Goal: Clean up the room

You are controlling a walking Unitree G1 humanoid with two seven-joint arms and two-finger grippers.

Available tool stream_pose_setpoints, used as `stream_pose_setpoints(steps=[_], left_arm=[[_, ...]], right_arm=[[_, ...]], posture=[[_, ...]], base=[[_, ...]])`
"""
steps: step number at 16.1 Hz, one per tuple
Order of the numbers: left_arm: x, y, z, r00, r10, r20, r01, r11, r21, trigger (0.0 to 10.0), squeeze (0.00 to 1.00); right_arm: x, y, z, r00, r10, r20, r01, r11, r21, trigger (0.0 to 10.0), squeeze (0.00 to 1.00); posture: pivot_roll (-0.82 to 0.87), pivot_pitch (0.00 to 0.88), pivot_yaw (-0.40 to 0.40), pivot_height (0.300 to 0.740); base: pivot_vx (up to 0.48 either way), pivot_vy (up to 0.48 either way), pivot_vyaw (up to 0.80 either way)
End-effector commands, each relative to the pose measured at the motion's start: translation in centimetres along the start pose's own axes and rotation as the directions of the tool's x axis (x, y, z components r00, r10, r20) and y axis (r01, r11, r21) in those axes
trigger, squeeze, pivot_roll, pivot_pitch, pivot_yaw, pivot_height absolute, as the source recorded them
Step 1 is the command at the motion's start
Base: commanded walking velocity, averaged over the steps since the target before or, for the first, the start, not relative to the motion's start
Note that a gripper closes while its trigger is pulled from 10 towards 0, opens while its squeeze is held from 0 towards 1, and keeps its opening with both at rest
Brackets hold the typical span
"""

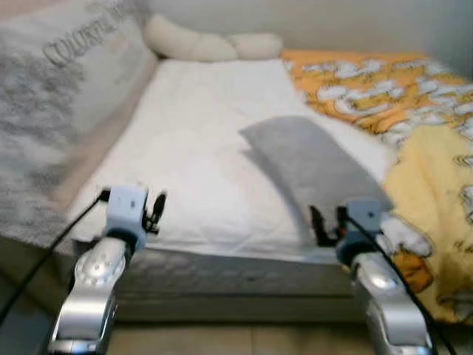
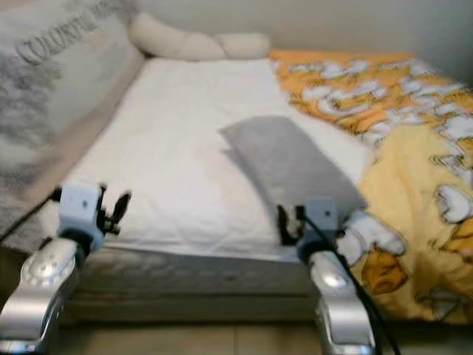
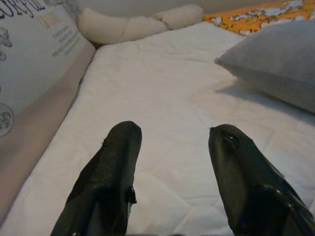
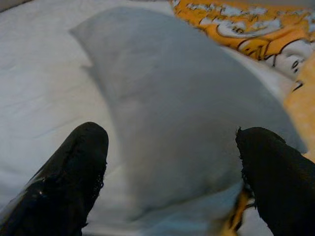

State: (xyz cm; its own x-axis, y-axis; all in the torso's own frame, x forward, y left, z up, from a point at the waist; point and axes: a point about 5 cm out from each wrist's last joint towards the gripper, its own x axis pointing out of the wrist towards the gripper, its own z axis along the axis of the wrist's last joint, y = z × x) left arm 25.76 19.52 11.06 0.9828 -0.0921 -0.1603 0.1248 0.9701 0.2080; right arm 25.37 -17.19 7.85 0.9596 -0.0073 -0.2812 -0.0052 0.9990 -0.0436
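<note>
A grey pillow [image 1: 310, 166] lies slantwise on the white mattress [image 1: 192, 148], its near end close to the foot of the bed. My right gripper [image 4: 172, 140] is open just short of that near end, one finger on each side of the pillow's corner. Over the mattress's near left corner, my left gripper [image 3: 172, 140] is also open and holds nothing. A yellow and orange cartoon-print blanket [image 1: 414, 111] is bunched along the bed's right side.
A cream bolster [image 1: 211, 43] lies across the head of the bed. On the left a large printed cushion [image 1: 55, 96] leans along the bed's side. The mattress's front edge [image 1: 236, 274] stands right before me, with floor below.
</note>
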Motion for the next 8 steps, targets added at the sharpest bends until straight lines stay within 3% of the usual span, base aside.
stream_pose_setpoints(steps=[1,8], left_arm=[[-0.12,-0.02,-0.3,1.0,-0.01,-0.013,0.01,1.0,0.003,10.0,0.0],[0.01,0.11,-0.51,1.0,-0.005,-0.015,0.005,1.0,0.007,10.0,0.0]], right_arm=[[0.22,0.17,0.65,1.0,0.002,0.026,-0.002,1.0,-0.002,10.0,0.0],[0.31,0.52,0.92,0.999,0.014,0.036,-0.014,1.0,-0.002,10.0,0.0]], posture=[[0.08,0.0,0.009,0.74],[0.08,0.0,0.011,0.74]], base=[[0.364,0.0,0.0],[0.363,0.0,0.0]])
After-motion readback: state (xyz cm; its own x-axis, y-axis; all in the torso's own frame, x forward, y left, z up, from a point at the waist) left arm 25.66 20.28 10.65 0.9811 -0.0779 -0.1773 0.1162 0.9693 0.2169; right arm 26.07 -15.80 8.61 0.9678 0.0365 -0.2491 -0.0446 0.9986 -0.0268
